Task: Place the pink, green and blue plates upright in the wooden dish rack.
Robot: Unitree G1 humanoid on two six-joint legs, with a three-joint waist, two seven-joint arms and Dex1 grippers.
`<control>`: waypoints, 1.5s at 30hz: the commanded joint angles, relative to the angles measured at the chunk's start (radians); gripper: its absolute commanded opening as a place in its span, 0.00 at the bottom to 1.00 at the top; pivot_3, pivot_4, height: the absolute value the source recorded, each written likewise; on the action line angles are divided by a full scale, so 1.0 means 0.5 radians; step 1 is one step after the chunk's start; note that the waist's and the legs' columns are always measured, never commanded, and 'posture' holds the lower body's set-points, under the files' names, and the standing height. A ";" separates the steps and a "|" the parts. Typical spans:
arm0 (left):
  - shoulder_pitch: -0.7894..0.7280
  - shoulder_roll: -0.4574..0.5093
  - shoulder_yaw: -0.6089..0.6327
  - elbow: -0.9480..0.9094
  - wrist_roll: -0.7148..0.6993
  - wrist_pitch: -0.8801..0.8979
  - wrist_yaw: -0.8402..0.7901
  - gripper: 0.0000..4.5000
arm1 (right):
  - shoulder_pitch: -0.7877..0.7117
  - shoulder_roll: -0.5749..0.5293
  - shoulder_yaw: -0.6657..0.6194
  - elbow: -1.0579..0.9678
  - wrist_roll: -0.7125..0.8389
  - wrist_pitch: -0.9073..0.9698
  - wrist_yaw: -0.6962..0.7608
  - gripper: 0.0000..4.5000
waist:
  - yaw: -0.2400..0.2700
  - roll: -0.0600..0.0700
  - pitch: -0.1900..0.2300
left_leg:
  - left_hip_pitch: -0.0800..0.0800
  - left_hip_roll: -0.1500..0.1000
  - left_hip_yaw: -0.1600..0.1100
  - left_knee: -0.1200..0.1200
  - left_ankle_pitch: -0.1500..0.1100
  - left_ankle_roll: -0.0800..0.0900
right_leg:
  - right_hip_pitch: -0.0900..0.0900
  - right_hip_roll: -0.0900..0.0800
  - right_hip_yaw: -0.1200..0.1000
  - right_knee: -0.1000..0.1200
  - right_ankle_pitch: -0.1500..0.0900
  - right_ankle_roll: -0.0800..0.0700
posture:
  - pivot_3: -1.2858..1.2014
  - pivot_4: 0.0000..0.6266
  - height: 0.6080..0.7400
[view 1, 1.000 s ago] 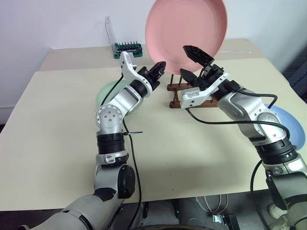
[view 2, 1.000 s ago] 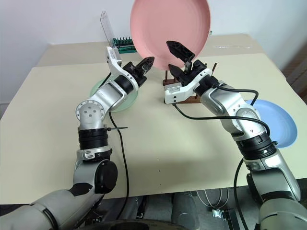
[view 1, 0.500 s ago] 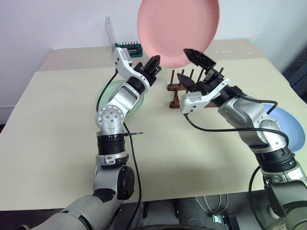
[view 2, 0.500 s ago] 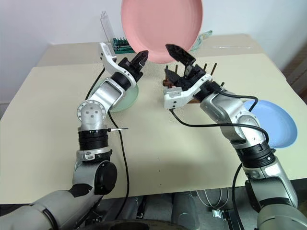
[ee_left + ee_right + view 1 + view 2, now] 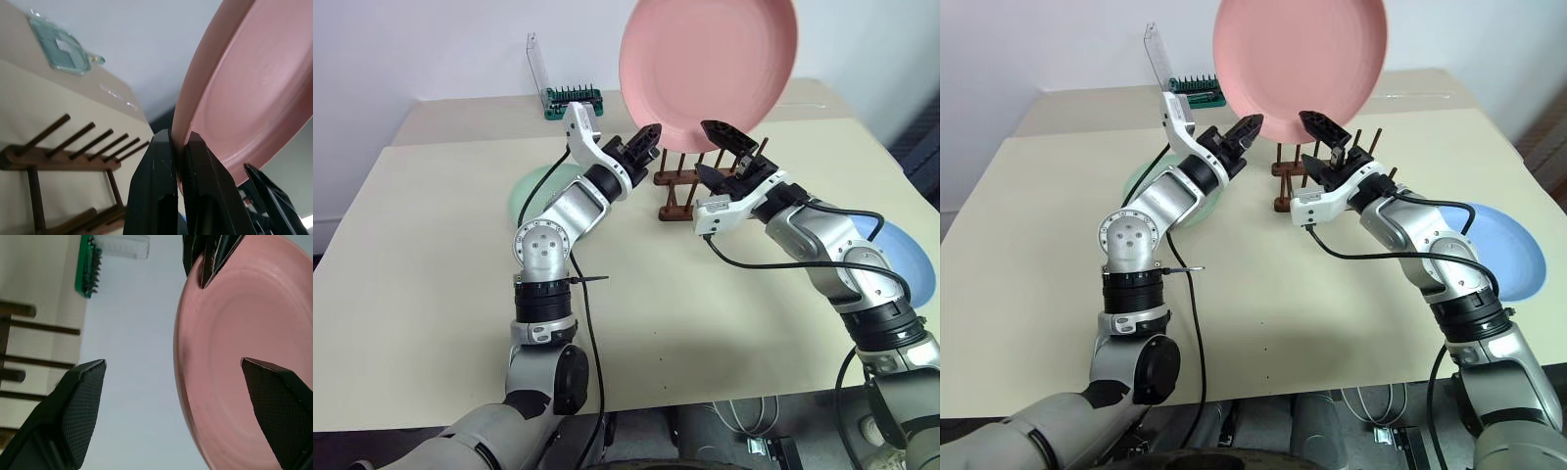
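My left gripper [image 5: 649,138] is pinched on the lower rim of the pink plate [image 5: 708,64], holding it upright in the air above the far part of the worktop [image 5: 440,255]. In the left wrist view the two black fingers [image 5: 157,186] squeeze the plate's edge between them, and the rack's pegs stand below and beyond. My right gripper [image 5: 722,154] is spread wide and holds nothing; it hangs just under the plate's lower edge, in front of the rack [image 5: 677,193]. In the right wrist view its fingers [image 5: 80,396] stand well apart, with the plate's face between and beyond them.

The rack sits on the worktop between my two grippers, with no plate in it. The green plate [image 5: 530,188] lies flat on the worktop behind my left forearm, partly hidden by it. The blue plate [image 5: 1498,253] lies flat near the worktop's right edge, behind my right arm. A green box [image 5: 571,99] stands on the far worktop by the wall.
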 commanded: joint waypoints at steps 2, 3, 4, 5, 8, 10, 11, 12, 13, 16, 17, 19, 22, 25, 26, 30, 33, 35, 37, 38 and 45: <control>-0.012 -0.008 -0.058 -0.103 -0.032 -0.010 -0.029 0.00 | -0.089 -0.017 -0.066 -0.004 -0.002 0.001 -0.067 0.71 | -0.001 0.000 0.000 | 0.000 0.000 0.000 0.000 0.000 0.000 | 0.000 0.000 0.000 0.000 0.000 0.000 | 0.52 0.24 1.00; -0.013 0.004 -0.069 -0.099 -0.007 -0.023 -0.027 0.00 | -0.097 -0.016 -0.059 -0.004 -0.007 -0.001 -0.069 0.60 | -0.001 0.000 0.000 | 0.000 0.000 0.000 0.000 0.000 0.000 | 0.000 0.000 0.000 0.000 0.000 0.000 | 0.52 0.24 1.00; -0.021 0.009 -0.065 -0.078 0.012 -0.038 -0.013 0.00 | -0.099 -0.012 -0.052 -0.006 -0.015 0.004 -0.072 0.48 | 0.000 0.000 0.000 | 0.000 0.000 0.000 0.000 0.000 0.000 | 0.000 0.000 0.000 0.000 0.000 0.000 | 0.52 0.24 1.00; -0.026 0.013 -0.062 -0.063 0.023 -0.050 -0.001 0.00 | -0.100 -0.009 -0.047 -0.007 -0.020 0.007 -0.074 0.38 | 0.000 0.000 0.000 | 0.000 0.000 0.000 0.000 0.000 0.000 | 0.000 0.000 0.000 0.000 0.000 0.000 | 0.52 0.24 1.00; -0.033 0.024 -0.076 -0.050 0.042 -0.058 -0.004 0.00 | -0.095 -0.011 -0.042 -0.005 -0.025 0.006 -0.081 0.02 | 0.001 0.000 0.000 | 0.000 0.000 0.000 0.000 0.000 0.000 | 0.000 0.000 0.000 0.000 0.000 0.000 | 0.52 0.24 1.00; -0.034 0.011 -0.079 -0.046 0.036 -0.070 -0.016 0.00 | -0.092 -0.016 -0.045 -0.001 -0.031 0.001 -0.084 0.01 | 0.003 0.000 0.000 | 0.000 0.000 0.000 0.000 0.000 0.000 | 0.000 0.000 0.000 0.000 0.000 0.000 | 0.52 0.24 1.00; -0.034 0.005 -0.077 -0.042 0.048 -0.096 -0.016 0.00 | -0.091 -0.019 -0.048 0.001 -0.034 0.001 -0.085 0.01 | 0.003 0.000 0.000 | 0.000 0.000 0.000 0.000 0.000 0.000 | 0.001 0.000 0.000 0.000 0.000 0.000 | 0.52 0.24 1.00; -0.034 0.000 -0.073 -0.037 0.053 -0.112 -0.015 0.00 | -0.090 -0.020 -0.049 0.003 -0.035 0.001 -0.085 0.01 | 0.002 0.000 0.000 | 0.000 0.000 0.000 0.000 0.000 0.000 | 0.000 0.000 0.000 0.000 0.000 0.000 | 0.52 0.24 1.00; -0.037 0.003 -0.061 -0.020 0.039 -0.113 -0.028 0.07 | -0.085 -0.026 -0.050 0.007 -0.038 -0.001 -0.087 0.00 | 0.001 0.000 0.000 | 0.000 0.000 0.000 0.000 0.000 0.000 | 0.000 0.000 0.000 -0.001 0.000 0.000 | 0.52 0.24 1.00; -0.043 0.025 -0.047 -0.003 0.017 -0.105 -0.051 0.33 | -0.073 -0.049 -0.058 0.017 -0.046 -0.003 -0.093 0.00 | 0.001 0.000 0.000 | 0.000 0.000 0.000 0.000 0.000 0.000 | 0.000 0.000 0.000 0.000 0.000 0.000 | 0.52 0.24 1.00; -0.037 0.039 -0.044 -0.008 0.003 -0.095 -0.067 0.43 | -0.075 -0.060 -0.061 0.025 -0.050 0.002 -0.096 0.00 | 0.001 0.000 0.000 | 0.000 0.000 0.000 0.000 0.000 0.000 | 0.000 0.000 0.000 0.000 0.000 0.000 | 0.52 0.24 1.00; -0.021 0.067 -0.025 -0.020 -0.055 -0.061 -0.111 0.67 | -0.085 -0.087 -0.070 0.047 -0.066 0.018 -0.107 0.00 | 0.000 0.000 0.000 | 0.000 0.000 0.000 0.000 0.000 0.000 | 0.000 0.000 0.000 0.000 0.000 0.000 | 0.52 0.24 1.00; -0.006 0.125 0.000 -0.046 -0.130 -0.013 -0.163 0.99 | -0.115 -0.131 -0.110 0.094 -0.049 0.039 -0.130 0.00 | 0.001 0.000 0.000 | 0.000 0.000 0.000 0.000 0.000 0.000 | 0.000 0.000 0.000 0.000 0.000 0.000 | 0.52 0.24 1.00; 0.015 0.252 0.009 -0.076 -0.145 0.013 -0.264 0.99 | -0.179 -0.113 -0.250 0.143 0.144 0.098 -0.128 0.00 | -0.003 0.000 0.000 | 0.000 0.000 0.000 0.000 0.000 0.000 | 0.000 0.000 0.000 0.000 0.000 0.000 | 0.52 0.24 1.00; 0.022 0.293 -0.007 -0.081 -0.134 0.020 -0.302 0.99 | -0.206 -0.051 -0.326 0.134 0.329 0.124 -0.089 0.00 | -0.005 0.000 0.000 | 0.000 0.000 0.000 0.000 0.000 0.000 | -0.001 0.000 0.000 0.000 0.000 0.000 | 0.52 0.24 1.00; 0.036 0.560 -0.183 -0.085 0.123 -0.069 -0.561 0.99 | -0.506 0.335 -0.778 0.059 1.568 0.594 0.372 0.00 | -0.025 0.001 0.001 | 0.001 0.008 0.003 -0.005 0.000 -0.001 | -0.001 0.007 0.003 -0.007 0.004 -0.006 | 0.52 0.24 1.00; 0.026 0.744 -0.335 -0.066 0.306 -0.189 -0.861 0.99 | -0.646 0.405 -1.060 0.075 2.243 1.034 0.658 0.00 | -0.009 0.001 0.000 | 0.000 0.009 -0.002 -0.007 0.000 -0.001 | 0.002 0.008 -0.001 -0.015 0.005 -0.008 | 0.52 0.24 1.00; 0.010 0.905 -0.472 -0.049 0.543 -0.420 -1.105 0.99 | -0.717 0.360 -1.260 0.172 2.631 1.342 0.809 0.00 | -0.001 0.001 0.000 | -0.001 0.009 -0.005 -0.008 0.000 0.000 | 0.007 0.008 -0.005 -0.023 0.007 -0.011 | 0.52 0.24 1.00; 0.011 1.044 -0.588 -0.018 0.816 -0.727 -1.274 0.99 | -0.760 0.272 -1.412 0.308 2.907 1.636 0.913 0.00 | -0.001 0.002 0.001 | 0.000 0.009 -0.006 -0.008 -0.001 0.001 | 0.010 0.008 -0.007 -0.028 0.009 -0.011 | 0.52 0.24 1.00; 0.032 1.053 -0.592 0.007 0.893 -0.952 -1.380 0.99 | -0.787 0.234 -1.483 0.370 3.039 1.763 0.943 0.00 | 0.000 0.002 0.001 | -0.001 0.009 -0.006 -0.008 -0.001 0.002 | 0.011 0.007 -0.007 -0.028 0.010 -0.012 | 0.52 0.24 1.00; 0.152 1.143 -0.548 -0.095 0.635 -0.898 -1.977 0.99 | -0.830 0.049 -1.766 0.563 3.768 2.537 1.053 0.00 | -0.023 0.013 0.000 | 0.001 0.013 0.002 -0.022 -0.001 0.002 | 0.001 0.005 -0.006 -0.028 0.010 -0.011 | 0.52 0.24 1.00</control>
